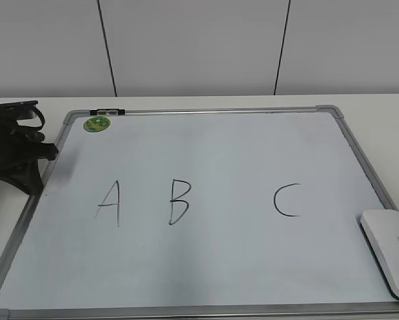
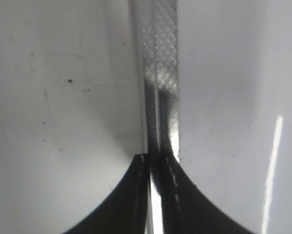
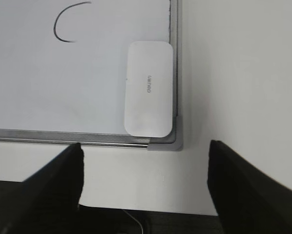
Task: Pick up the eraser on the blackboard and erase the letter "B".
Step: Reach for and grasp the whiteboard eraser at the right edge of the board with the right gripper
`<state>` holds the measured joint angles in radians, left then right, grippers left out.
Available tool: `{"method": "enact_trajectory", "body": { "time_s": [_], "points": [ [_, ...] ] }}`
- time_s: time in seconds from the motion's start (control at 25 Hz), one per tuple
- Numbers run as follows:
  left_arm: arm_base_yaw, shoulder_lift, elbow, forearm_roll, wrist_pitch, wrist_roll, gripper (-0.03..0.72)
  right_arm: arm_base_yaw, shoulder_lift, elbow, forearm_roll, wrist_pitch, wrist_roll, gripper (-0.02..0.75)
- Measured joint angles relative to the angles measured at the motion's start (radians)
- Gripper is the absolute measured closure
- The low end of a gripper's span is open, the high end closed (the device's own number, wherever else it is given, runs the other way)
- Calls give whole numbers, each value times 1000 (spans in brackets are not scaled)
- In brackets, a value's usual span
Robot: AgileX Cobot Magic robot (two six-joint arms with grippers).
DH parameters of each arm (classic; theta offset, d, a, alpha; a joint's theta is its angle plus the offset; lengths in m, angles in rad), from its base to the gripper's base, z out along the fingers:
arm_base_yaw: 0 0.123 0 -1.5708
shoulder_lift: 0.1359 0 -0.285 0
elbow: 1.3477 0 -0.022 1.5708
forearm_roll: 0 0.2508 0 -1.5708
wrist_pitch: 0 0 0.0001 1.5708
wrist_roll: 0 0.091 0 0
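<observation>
My right gripper is spread wide, short of the eraser lying on the blackboard's corner frame; a crooked descent could knock it off the edge.

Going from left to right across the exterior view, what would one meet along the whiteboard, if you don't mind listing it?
Left gripper → green magnet → letter "A" → letter "B" → letter "C" → eraser, all on or at the edge of the blackboard.
</observation>
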<state>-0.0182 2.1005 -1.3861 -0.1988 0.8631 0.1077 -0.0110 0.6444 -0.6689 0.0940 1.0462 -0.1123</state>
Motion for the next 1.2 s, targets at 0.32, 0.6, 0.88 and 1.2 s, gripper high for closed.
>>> {"method": "enact_trajectory", "body": {
  "time_s": [0.32, 0.6, 0.88, 1.2],
  "points": [
    [0, 0, 0, 0, 0, 0, 657, 0, 261, 0, 38, -29, -52, 104],
    [0, 0, 0, 0, 0, 0, 657, 0, 465, -2, 38, -122, -92, 76],
    [0, 0, -2, 0, 0, 0, 657, 0, 658, -49, 42, -198, -96, 76],
    [0, 0, -2, 0, 0, 0, 657, 0, 839, -104, 42, -274, -113, 76]
  ]
}}
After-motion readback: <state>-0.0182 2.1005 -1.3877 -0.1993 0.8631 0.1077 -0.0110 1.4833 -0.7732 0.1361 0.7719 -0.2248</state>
